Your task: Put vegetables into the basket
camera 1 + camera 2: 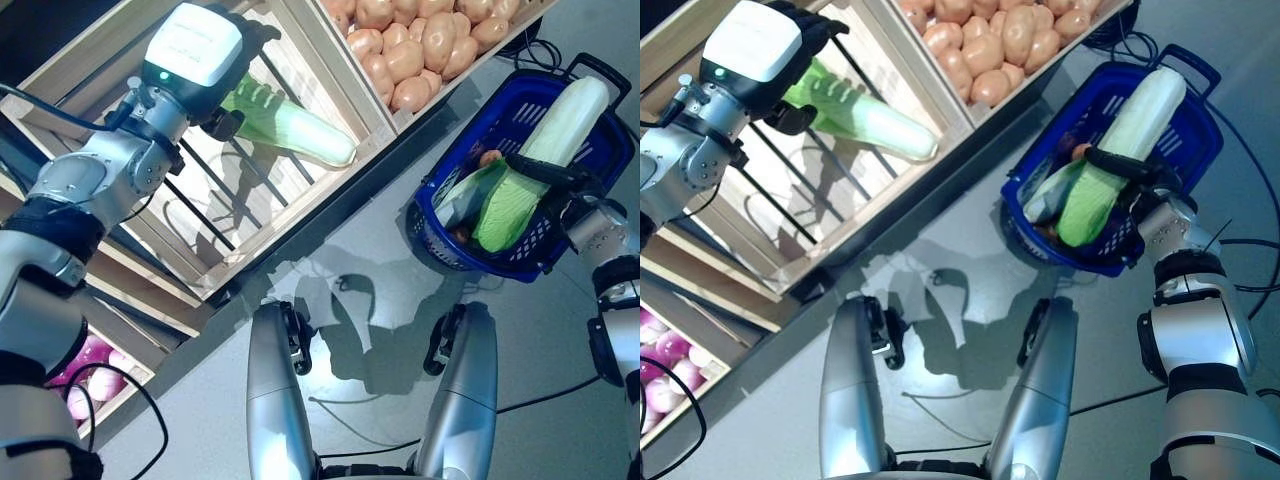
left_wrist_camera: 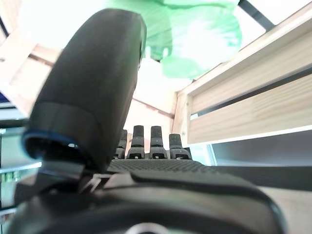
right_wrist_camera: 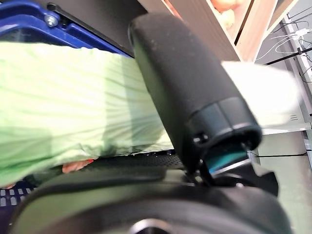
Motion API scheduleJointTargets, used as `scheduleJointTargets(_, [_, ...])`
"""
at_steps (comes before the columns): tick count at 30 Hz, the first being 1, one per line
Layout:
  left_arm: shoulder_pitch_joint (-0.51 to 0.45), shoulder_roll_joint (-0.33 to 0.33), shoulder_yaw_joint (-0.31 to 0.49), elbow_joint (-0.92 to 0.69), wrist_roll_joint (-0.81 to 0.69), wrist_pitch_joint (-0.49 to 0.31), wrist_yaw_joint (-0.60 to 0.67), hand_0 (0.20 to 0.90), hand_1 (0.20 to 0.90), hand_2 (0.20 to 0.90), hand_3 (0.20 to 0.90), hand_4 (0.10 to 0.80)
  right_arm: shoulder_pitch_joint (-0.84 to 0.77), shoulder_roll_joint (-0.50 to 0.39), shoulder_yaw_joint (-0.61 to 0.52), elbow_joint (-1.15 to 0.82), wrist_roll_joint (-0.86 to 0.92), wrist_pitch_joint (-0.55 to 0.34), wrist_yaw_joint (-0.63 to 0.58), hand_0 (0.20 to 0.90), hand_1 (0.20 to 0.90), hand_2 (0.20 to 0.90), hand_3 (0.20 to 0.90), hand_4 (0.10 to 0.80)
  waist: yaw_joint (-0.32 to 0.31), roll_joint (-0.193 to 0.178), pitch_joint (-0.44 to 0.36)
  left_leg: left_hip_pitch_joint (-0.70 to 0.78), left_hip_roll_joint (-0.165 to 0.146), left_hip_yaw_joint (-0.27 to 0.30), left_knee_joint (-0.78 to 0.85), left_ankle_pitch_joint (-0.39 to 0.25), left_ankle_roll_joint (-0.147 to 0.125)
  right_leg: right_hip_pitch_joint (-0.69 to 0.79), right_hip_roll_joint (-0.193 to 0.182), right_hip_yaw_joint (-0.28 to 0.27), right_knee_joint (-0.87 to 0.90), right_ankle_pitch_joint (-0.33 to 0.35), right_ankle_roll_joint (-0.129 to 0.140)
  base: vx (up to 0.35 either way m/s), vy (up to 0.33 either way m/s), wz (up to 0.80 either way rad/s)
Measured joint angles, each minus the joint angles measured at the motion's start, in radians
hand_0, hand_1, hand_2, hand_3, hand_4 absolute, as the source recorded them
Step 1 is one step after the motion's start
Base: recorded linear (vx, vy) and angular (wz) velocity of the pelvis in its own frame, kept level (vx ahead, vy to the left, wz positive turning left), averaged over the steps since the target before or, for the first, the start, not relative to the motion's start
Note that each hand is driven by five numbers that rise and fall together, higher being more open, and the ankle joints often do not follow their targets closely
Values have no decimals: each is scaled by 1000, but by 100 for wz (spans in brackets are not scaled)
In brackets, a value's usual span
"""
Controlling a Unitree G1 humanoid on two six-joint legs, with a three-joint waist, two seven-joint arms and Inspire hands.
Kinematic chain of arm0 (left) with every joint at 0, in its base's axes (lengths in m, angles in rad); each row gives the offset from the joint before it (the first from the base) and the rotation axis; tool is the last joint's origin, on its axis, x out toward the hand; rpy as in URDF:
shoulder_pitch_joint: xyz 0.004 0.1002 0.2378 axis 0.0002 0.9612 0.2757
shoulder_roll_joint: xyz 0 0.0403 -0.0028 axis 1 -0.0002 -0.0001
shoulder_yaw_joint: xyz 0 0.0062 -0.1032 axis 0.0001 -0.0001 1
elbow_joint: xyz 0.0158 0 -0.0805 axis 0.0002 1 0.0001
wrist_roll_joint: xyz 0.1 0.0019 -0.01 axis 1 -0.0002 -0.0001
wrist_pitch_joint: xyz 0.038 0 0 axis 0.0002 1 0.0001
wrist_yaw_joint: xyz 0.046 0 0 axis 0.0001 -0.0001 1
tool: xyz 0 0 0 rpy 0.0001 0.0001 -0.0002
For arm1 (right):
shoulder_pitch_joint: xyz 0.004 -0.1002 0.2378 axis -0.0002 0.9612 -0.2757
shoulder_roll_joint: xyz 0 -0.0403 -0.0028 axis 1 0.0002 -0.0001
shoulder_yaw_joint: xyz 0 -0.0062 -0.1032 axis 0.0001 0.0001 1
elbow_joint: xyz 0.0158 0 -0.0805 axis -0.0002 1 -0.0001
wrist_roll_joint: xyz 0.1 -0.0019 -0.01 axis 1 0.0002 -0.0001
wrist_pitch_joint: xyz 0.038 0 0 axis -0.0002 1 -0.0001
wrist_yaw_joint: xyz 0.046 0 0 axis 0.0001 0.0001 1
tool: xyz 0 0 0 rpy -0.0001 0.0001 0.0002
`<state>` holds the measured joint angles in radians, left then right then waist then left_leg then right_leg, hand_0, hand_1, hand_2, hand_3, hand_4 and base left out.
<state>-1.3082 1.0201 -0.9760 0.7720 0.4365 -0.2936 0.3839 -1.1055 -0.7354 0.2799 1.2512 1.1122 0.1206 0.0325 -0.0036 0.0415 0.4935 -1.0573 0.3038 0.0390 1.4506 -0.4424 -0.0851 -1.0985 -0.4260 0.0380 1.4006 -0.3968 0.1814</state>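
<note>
Left eye view: right hand (image 1: pixel 556 196) opens around cabbage in blue basket (image 1: pixel 598 150); left hand (image 1: pixel 205 60), fingers relaxed, hovers over crate's (image 1: pixel 300 60) cabbage (image 1: pixel 290 125).

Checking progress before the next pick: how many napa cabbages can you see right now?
3. One napa cabbage lies in the slatted wooden crate by the left hand. The other two cabbages are in the blue basket. More may be hidden underneath.

The left hand (image 1: pixel 215 75) is reached forward, fingers extended — the right hand (image 1: pixel 1140 185) is opening round a cabbage.
</note>
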Motion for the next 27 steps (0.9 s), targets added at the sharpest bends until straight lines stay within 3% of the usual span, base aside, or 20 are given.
scheduleJointTargets(7, [-43,0,-40,18,-1,4,-113,900,900,900,900,800,-50,0,11,-1,-10,0,9,900,900,900,900,800,-13,1,0,3,7,0,-2,-2,4,-1,7,0,-1,0,-1,-2,1,0])
scheduleJointTargets(12, [-43,-1,-50,22,-4,6,-204,900,900,900,900,800,-87,-6,123,-4,-318,2,-51,900,900,900,900,800,-22,1,-1,2,11,5,-9,-1,-2,-11,10,1,-3,-2,-4,-13,3,-2])
scheduleJointTargets(16, [-44,-3,-70,36,-9,7,-221,900,900,900,900,800,-102,-13,206,-6,-440,30,-142,900,900,900,900,800,-24,1,-1,3,16,10,-19,0,-4,-12,16,-1,-16,0,-3,-13,4,-3])
scheduleJointTargets(27, [-45,-50,-71,51,-9,8,-231,900,900,900,900,800,-121,-3,211,-222,-436,16,-253,900,900,900,900,800,-32,2,0,9,27,23,-57,3,-12,-25,41,-2,-58,17,-6,-30,27,-7])
